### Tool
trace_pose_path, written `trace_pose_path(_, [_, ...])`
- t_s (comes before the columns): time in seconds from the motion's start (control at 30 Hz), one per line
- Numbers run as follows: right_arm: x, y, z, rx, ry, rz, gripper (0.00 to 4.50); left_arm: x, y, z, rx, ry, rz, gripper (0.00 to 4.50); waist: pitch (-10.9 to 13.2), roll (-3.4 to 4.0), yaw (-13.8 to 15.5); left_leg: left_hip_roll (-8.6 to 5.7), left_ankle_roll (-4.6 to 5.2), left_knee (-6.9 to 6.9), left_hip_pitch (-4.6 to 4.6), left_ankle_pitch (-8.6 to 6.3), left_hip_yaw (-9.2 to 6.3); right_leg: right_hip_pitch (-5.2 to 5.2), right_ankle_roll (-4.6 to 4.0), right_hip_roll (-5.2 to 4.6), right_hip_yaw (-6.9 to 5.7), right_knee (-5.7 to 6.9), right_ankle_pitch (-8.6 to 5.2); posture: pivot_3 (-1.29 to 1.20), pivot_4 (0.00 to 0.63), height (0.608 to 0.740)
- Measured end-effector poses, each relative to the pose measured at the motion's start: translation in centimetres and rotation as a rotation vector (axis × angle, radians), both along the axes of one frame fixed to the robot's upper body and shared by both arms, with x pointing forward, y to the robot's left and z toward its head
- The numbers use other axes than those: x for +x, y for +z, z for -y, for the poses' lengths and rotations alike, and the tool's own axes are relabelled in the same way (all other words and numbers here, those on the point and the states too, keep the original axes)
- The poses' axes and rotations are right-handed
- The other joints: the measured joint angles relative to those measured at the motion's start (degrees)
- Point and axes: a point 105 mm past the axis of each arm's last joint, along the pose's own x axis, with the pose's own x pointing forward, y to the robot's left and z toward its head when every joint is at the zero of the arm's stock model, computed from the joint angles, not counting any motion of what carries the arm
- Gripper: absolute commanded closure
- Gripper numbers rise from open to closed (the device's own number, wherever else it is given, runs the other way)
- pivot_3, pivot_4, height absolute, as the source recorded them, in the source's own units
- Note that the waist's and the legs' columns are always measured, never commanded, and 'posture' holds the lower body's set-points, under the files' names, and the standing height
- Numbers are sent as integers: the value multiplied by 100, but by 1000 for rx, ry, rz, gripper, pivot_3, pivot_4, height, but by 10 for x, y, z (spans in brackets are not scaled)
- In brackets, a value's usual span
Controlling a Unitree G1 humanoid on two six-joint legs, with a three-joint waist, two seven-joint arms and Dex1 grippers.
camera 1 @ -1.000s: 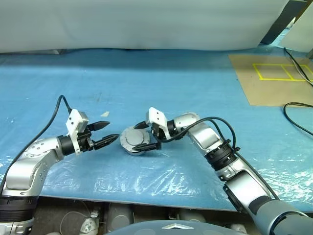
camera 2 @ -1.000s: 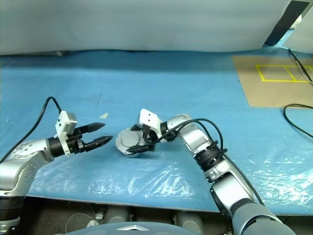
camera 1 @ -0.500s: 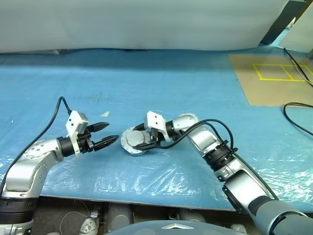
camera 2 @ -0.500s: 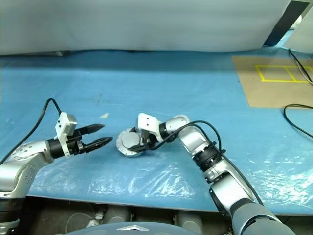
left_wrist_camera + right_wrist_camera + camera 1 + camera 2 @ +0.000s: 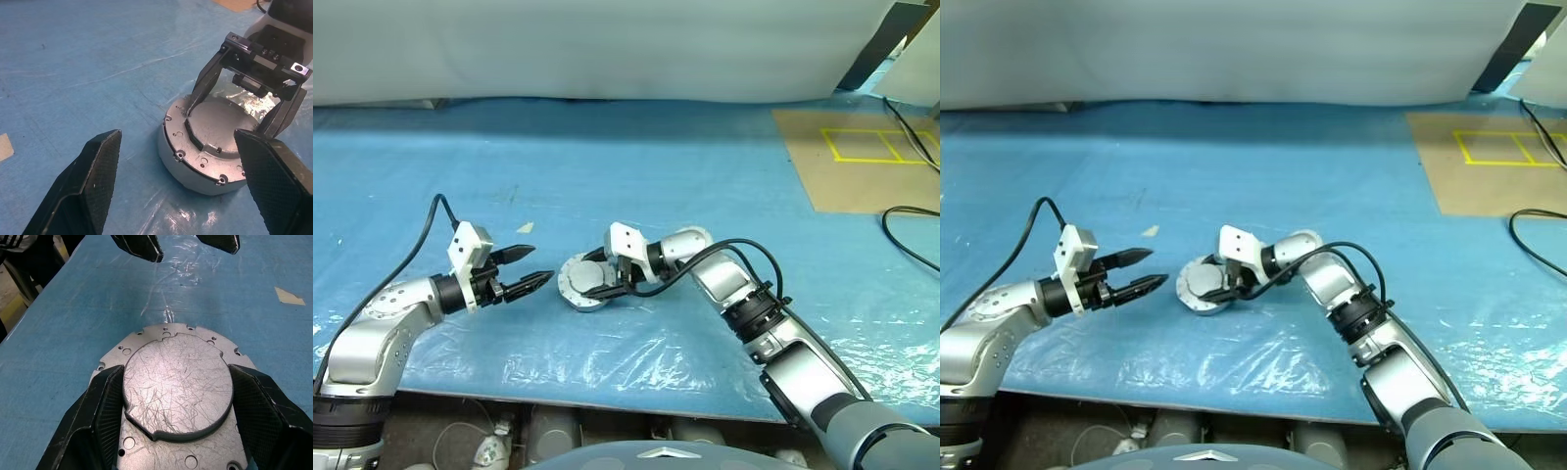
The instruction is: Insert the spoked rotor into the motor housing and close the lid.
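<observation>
The motor housing (image 5: 570, 281) is a short round grey metal cylinder lying on the blue sheet at the centre. Its upward face is a flat plate with screw holes and a raised, scratched disc (image 5: 178, 382); no windings show. My right gripper (image 5: 176, 369) reaches in from the right and is shut across that raised disc, one finger (image 5: 105, 401) against each side. My left gripper (image 5: 538, 264) hangs open a short way to the housing's left, pointing at it, with nothing between its fingers (image 5: 98, 166). The spoked rotor and the lid are out of view.
Crinkled clear plastic (image 5: 607, 352) covers the blue sheet near the table's front edge. A small tan tape scrap (image 5: 524, 227) lies behind the left gripper. At the back right are a brown board with yellow tape (image 5: 862, 157) and black cables (image 5: 911, 211).
My right gripper's fingers have closed in from wide open onto the raised disc on the housing. The left arm and the housing have stayed put.
</observation>
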Motion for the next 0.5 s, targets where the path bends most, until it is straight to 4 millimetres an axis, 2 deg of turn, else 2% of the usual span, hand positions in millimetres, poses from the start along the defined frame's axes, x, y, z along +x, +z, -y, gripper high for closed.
trace_pose_path(0.33, [4,-7,0,7,-32,-33,1540,-1,-1,5,2,-21,-2,621,0,0,2,2,9,1,59,-5,4,47,-18,-14,10,-1,-13,0,150,740])
trace_pose_path(0.5, [11,-8,10,37,-70,-105,1540,0,1,6,3,-23,5,621,0,2,38,-5,26,-4,102,-13,9,98,-15,-32,11,-11,-16,0,150,740])
